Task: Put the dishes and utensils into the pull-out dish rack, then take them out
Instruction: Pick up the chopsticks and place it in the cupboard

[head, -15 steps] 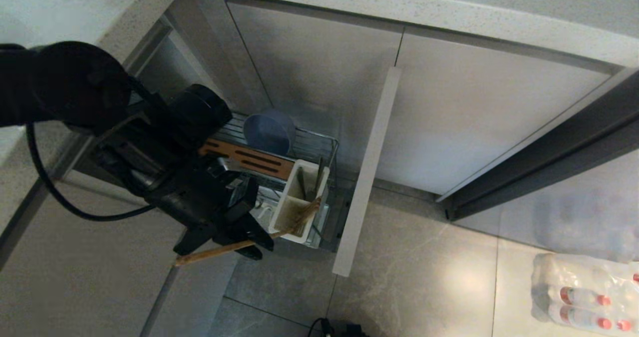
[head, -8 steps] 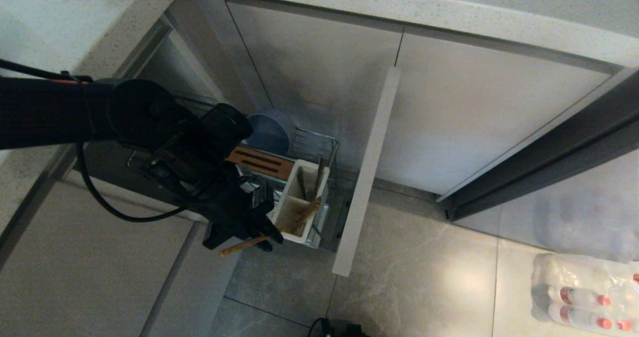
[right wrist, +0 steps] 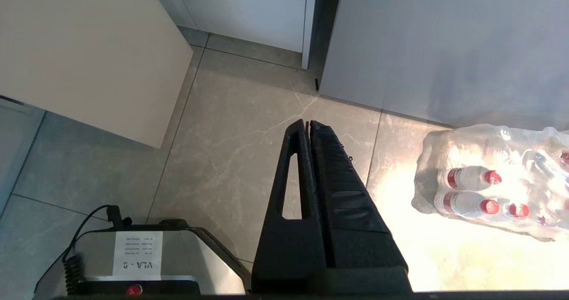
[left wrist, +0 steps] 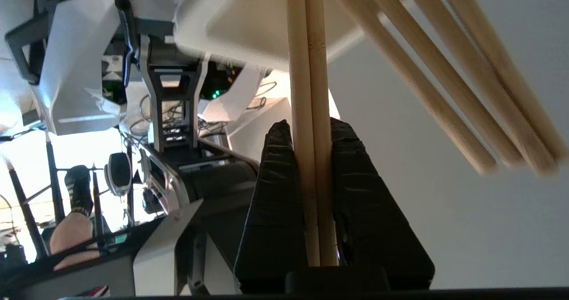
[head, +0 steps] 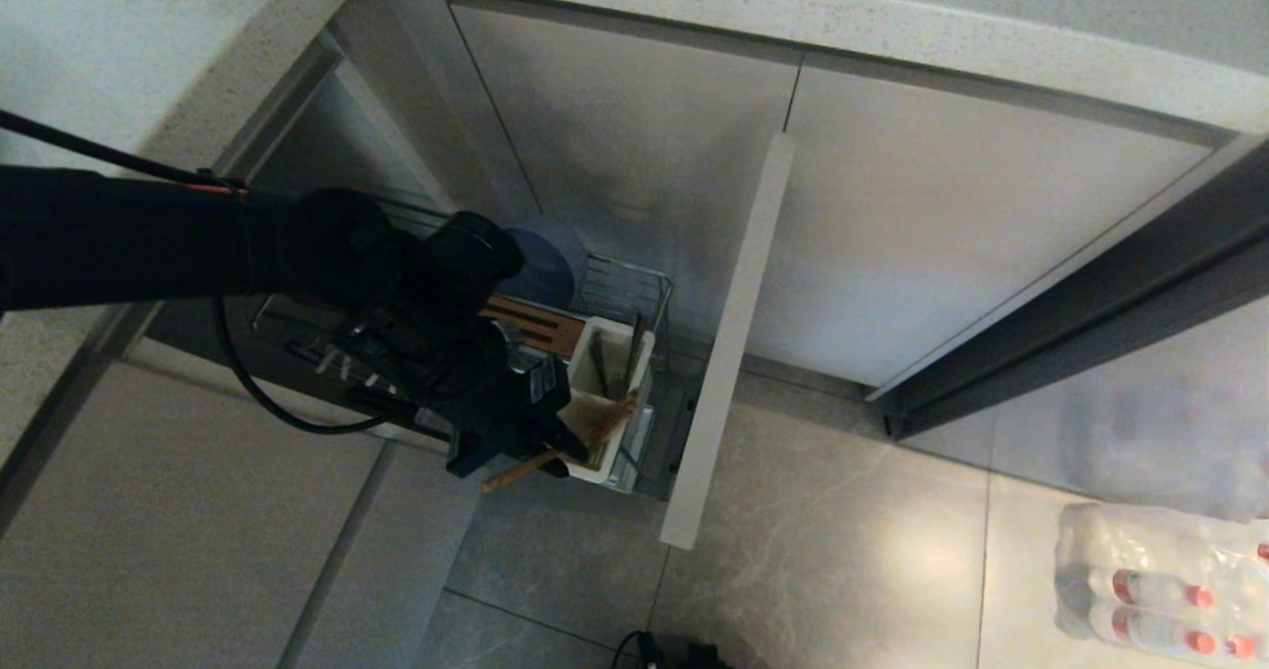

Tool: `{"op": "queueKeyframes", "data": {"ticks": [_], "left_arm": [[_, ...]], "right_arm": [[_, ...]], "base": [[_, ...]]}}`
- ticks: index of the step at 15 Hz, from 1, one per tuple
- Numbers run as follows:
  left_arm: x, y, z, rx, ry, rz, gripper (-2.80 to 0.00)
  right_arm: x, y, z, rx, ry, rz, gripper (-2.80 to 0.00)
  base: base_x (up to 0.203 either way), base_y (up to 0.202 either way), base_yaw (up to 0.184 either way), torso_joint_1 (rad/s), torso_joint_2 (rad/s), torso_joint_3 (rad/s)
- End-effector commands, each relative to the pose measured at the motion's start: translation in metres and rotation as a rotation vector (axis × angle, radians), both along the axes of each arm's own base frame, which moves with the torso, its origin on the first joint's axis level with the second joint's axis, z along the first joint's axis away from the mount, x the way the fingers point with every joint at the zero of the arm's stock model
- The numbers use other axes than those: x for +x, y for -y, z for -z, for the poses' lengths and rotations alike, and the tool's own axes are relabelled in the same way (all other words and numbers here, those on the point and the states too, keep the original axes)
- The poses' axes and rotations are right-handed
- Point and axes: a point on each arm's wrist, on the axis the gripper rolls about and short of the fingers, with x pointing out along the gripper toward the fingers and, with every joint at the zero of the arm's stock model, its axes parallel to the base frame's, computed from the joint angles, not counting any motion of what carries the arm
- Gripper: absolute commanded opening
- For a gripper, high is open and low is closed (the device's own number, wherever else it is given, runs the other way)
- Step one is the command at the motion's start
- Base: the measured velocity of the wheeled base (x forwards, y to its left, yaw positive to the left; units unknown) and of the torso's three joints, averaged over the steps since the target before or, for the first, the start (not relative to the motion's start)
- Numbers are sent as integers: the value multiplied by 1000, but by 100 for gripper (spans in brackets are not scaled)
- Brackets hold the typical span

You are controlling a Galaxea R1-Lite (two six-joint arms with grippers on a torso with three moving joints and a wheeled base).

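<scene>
Chopsticks (left wrist: 311, 113), a thin pair of light-brown wooden sticks, sit pinched between the closed fingers of the left gripper (head: 540, 446), just beside the white plastic utensil caddy (head: 605, 406) at the front of the narrow chrome wire pull-out dish rack (head: 634, 282). Their far tips lean into the caddy while the near ends jut out over the floor tiles.

Risks, as I judge them: the sticks lie steeply slanted, so letting go now could tip them over the caddy rim onto the floor; pushing on at this angle could jam the tips against the caddy wall or knock the utensils already standing there.

Counting leftward to rightward: two chopsticks in the grip; one brown slotted wooden strip (head: 540, 320); one round dusty-blue dish (head: 550, 258), probably the bowl, though it is half hidden; one caddy; several more sticks beside the held pair in the left wrist view. The right gripper (right wrist: 307, 126) hangs closed over the floor.
</scene>
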Motion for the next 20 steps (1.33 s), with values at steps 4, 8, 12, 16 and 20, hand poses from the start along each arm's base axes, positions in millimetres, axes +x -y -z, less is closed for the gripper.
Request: {"op": "queueKeyframes", "data": {"ticks": [4,8,12,16,20], "left_arm": [[13,5,14,2,-12,-6,-280],[21,7,21,11,-24,-13,-280],[26,5,22,14,-22,-25,-280],[25,4,21,14,-18,-27,0],[24,3,17,22,-2,-34,0]], "right_arm": [[0,0,0,1,-1,0,-280],[0,0,0,0,-1,0,-280],[0,0,0,0,-1,0,-280],[0,0,0,0,0,0,-280],[0,0,0,0,0,0,-280]], "base": [[0,0,0,0,0,0],[0,0,0,0,0,0],[0,0,0,0,0,0],[0,0,0,0,0,0],[0,0,0,0,0,0]]}}
